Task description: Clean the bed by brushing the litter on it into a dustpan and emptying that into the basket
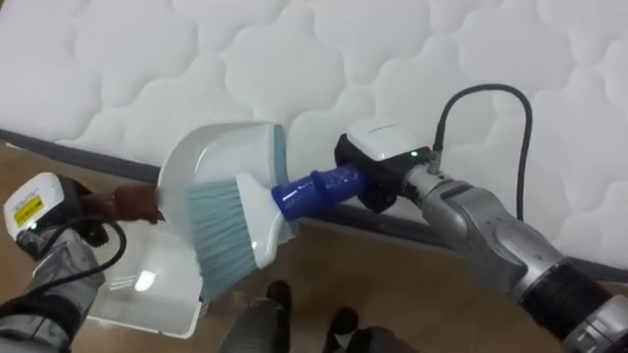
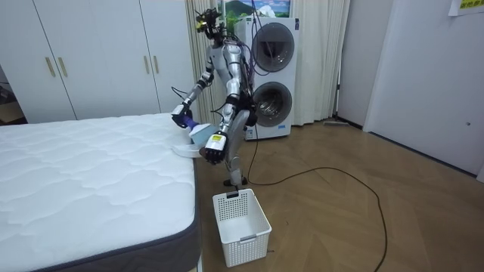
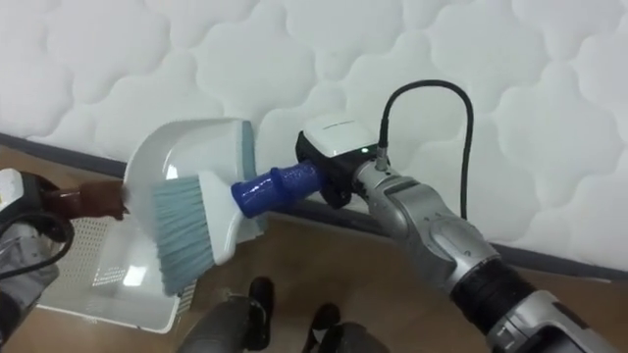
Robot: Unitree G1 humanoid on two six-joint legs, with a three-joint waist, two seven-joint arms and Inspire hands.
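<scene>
At the bed's (image 1: 294,59) edge, with open wooden floor (image 2: 340,211) behind the robot I am operating and a white basket (image 1: 147,294) on the floor close by the bed, the left hand (image 1: 44,211) has its fingers clenched round the brown handle of the dustpan (image 1: 211,162), which is held at the mattress rim. The right hand (image 1: 378,172) grasps the blue handle of the brush (image 1: 231,230). Its long axis runs roughly along that edge, handle toward the robot's right, teal bristles fanning down and left across the pan's mouth.
</scene>
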